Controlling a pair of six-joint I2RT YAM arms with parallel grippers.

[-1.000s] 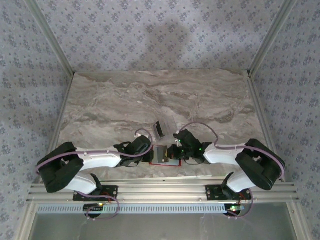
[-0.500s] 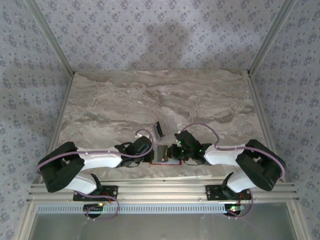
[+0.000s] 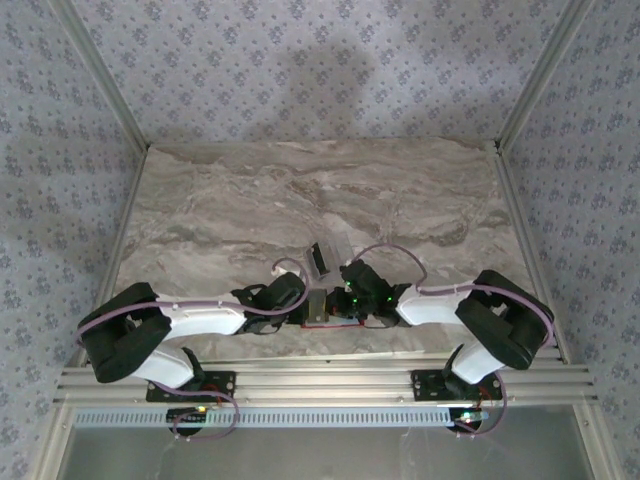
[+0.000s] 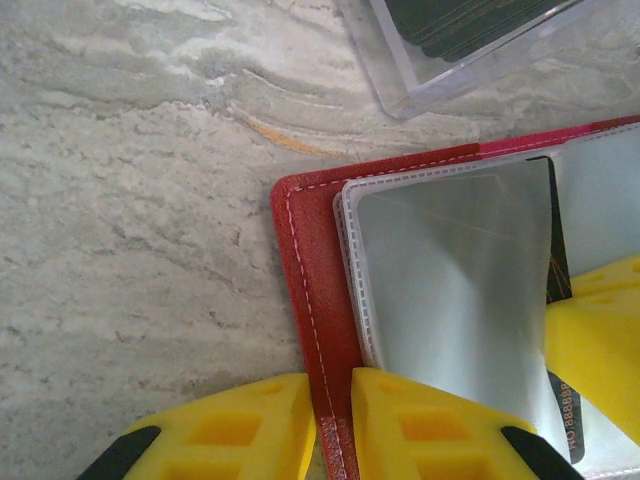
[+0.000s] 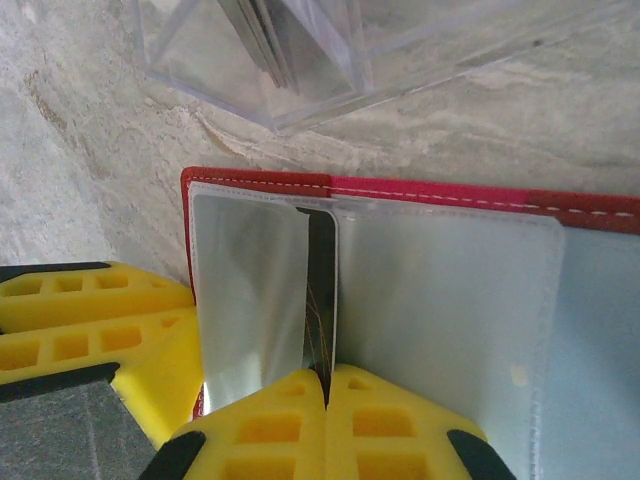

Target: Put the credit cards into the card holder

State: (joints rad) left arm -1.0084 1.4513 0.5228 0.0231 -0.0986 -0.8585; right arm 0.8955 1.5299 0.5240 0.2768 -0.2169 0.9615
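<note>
Card holder on marbled table; floral walls

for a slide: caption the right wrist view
Right gripper shut on a dark credit card, held between clear sleeves of the open red card holder.

Marbled bench carrying open red card holder near its front edge; clear box lying just beyond.
</note>
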